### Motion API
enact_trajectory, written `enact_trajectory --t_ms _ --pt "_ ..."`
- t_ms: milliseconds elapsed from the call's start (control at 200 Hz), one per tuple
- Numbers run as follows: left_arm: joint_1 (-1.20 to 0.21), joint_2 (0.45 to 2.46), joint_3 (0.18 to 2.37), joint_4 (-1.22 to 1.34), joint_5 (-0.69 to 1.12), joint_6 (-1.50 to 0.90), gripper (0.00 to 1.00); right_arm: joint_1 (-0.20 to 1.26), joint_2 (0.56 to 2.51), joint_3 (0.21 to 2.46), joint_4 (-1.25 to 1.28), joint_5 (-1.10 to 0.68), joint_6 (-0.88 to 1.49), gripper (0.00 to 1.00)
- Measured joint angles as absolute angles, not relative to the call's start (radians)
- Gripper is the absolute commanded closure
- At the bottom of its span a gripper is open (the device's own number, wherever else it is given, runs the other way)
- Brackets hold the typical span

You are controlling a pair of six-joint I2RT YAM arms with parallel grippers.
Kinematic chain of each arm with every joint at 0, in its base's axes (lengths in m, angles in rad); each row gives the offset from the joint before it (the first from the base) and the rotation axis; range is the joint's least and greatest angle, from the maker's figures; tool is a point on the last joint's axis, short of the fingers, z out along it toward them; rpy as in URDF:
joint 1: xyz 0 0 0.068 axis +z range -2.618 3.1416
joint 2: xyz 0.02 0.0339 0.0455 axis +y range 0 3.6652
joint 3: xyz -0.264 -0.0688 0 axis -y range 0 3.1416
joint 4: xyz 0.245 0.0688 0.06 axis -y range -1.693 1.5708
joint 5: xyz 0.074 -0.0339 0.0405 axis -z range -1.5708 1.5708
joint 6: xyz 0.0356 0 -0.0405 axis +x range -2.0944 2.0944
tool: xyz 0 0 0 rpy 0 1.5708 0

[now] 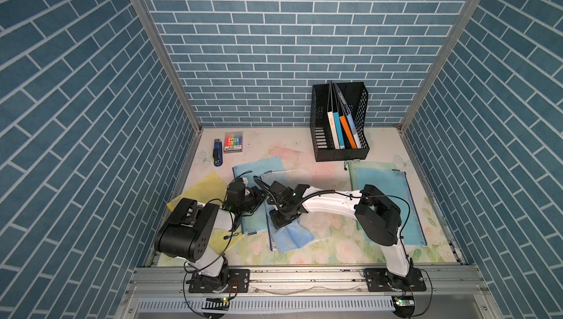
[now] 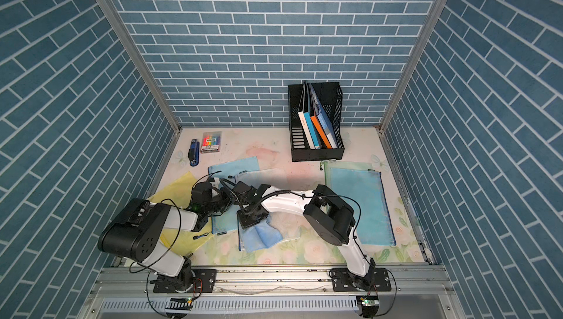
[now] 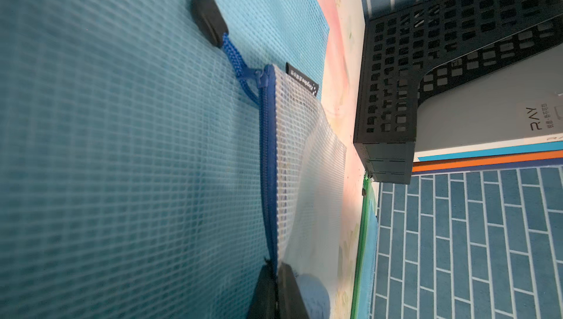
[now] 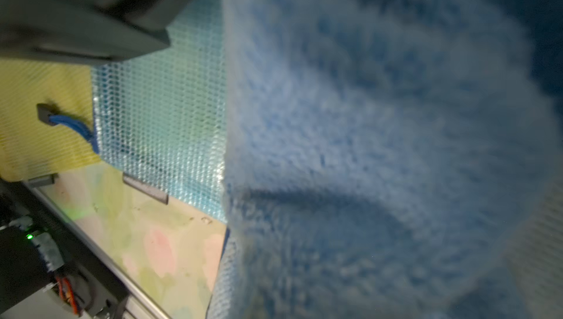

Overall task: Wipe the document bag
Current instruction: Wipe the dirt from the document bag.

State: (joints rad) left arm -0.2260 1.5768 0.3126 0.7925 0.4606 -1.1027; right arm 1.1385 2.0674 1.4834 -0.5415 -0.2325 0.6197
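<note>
Position: the document bag (image 1: 289, 177) is the clear mesh zip pouch lying flat in the middle of the table (image 1: 304, 256). It partly overlaps a blue pouch (image 1: 259, 166).

Grip state: on the left gripper (image 3: 277, 296) the jaws are together. The bag's blue zip edge runs in between the tips, so I read it as pinching that edge. The right gripper (image 1: 281, 221) is clamped on the blue cloth (image 1: 294, 236), which is spread over the near half of the bag.

Handling (my judgement): the bag is light, thin and floppy, and its free edge waves up off the table in the left wrist view. The coated mesh looks slick, so I expect it to skate or buckle under the cloth unless pinned. The best hold is the zip hem, its stiffest line, or else the cord pull (image 3: 210, 18). The cloth is soft and fluffy and will bunch easily.

Writing:
- Black tag (image 3: 301, 79) at the bag's corner: white print, too small to read.
- Grey cover (image 3: 536, 118) in the black file rack (image 3: 396, 88): "RAY" is legible, the smaller characters beside it are not.
- Marker pack (image 1: 234, 142): label illegible.
</note>
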Motion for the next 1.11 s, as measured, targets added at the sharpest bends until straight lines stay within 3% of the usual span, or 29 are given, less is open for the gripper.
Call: enact_trajectory --t_ms 270,580,800,1105 --pt "-0.226 1.577 0.313 0.799 0.461 -1.107 1.0 1.052 1.981 1.32 -0.485 -0.236 0.624 1.0" --pt "-0.227 1.583 0.322 0.806 0.461 -1.111 1.0 0.798 1.777 1.118 -0.585 -0.067 0.628 1.0" --pt "-0.227 1.586 0.335 0.815 0.457 -1.119 1.0 0.855 1.824 1.203 -0.625 -0.041 0.628 1.0" --pt "-0.227 1.601 0.336 0.849 0.437 -1.152 1.0 1.102 2.07 1.548 -0.629 -0.133 0.62 1.0"
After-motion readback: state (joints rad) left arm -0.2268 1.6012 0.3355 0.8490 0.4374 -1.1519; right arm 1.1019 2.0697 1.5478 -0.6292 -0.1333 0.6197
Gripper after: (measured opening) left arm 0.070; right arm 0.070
